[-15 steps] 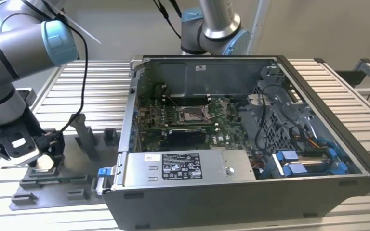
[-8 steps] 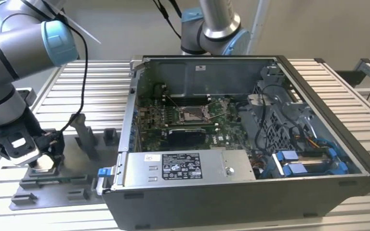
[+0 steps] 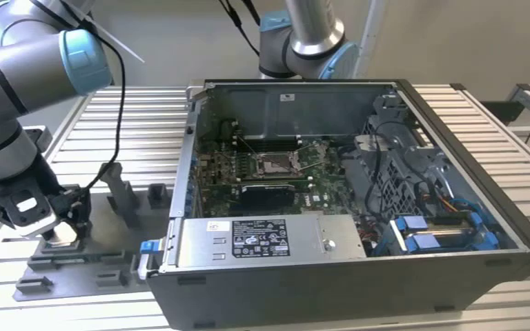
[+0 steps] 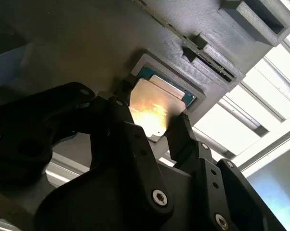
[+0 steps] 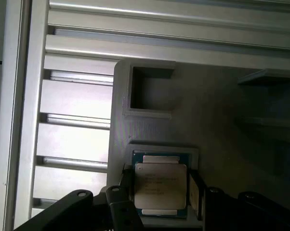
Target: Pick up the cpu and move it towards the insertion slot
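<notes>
Gripper (image 5: 161, 188) low over the gray fixture (image 5: 150, 130), fingers (image 5: 195, 190) closed in, one at each side of the cpu (image 5: 160, 185). Cpu lies flat between the fingers, seated in its fixture nest, in both wrist views. Insertion slot (image 3: 277, 163) sits well apart from the fingers, inside the open computer case (image 3: 486, 207).

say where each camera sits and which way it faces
Exterior view: off the arm, above the computer case and insertion slot; gripper at the exterior view's left.
Second wrist view: at the wrist, slanting past the gripper to the cpu.
First wrist view: at the wrist, squarely over the cpu, gripper flanking it.
Both wrist views share the cpu.
</notes>
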Motion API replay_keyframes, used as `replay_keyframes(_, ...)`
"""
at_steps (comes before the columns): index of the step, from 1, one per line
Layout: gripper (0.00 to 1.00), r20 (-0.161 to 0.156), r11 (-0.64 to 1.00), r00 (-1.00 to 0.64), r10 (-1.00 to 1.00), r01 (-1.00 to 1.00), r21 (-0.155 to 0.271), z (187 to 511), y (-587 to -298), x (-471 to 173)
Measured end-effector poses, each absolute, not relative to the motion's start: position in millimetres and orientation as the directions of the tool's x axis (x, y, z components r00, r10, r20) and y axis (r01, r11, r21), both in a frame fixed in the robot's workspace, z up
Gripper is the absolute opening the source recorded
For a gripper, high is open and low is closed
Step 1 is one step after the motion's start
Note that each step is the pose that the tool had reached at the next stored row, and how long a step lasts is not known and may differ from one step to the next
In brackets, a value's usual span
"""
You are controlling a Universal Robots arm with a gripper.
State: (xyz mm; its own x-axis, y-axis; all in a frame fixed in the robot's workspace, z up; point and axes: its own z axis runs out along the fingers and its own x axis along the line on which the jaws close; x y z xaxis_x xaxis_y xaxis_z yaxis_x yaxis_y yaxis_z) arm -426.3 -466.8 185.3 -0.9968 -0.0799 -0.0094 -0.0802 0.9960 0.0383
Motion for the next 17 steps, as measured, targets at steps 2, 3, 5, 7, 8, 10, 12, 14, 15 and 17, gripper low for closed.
replay_keyframes(2,0.00,-0.009,0.996,-0.997,-0.080,-0.080,0.038,194,-467,-426)
replay_keyframes(3,0.00,-0.009,0.996,-0.997,-0.080,-0.080,0.038,198,-467,-426)
replay_keyframes(5,0.00,-0.009,0.996,-0.997,-0.080,-0.080,0.038,207,-467,-426)
replay_keyframes(7,0.00,-0.009,0.996,-0.997,-0.080,-0.080,0.038,217,-467,-426)
replay_keyframes(8,0.00,-0.009,0.996,-0.997,-0.080,-0.080,0.038,221,-467,-426)
replay_keyframes(10,0.00,-0.009,0.996,-0.997,-0.080,-0.080,0.038,230,-467,-426)
replay_keyframes(12,0.00,-0.009,0.996,-0.997,-0.080,-0.080,0.038,239,-467,-426)
replay_keyframes(14,0.00,-0.009,0.996,-0.997,-0.080,-0.080,0.038,248,-467,-426)
replay_keyframes(15,0.00,-0.009,0.996,-0.997,-0.080,-0.080,0.038,253,-467,-426)
replay_keyframes(17,0.00,-0.009,0.996,-0.997,-0.080,-0.080,0.038,262,-467,-426)
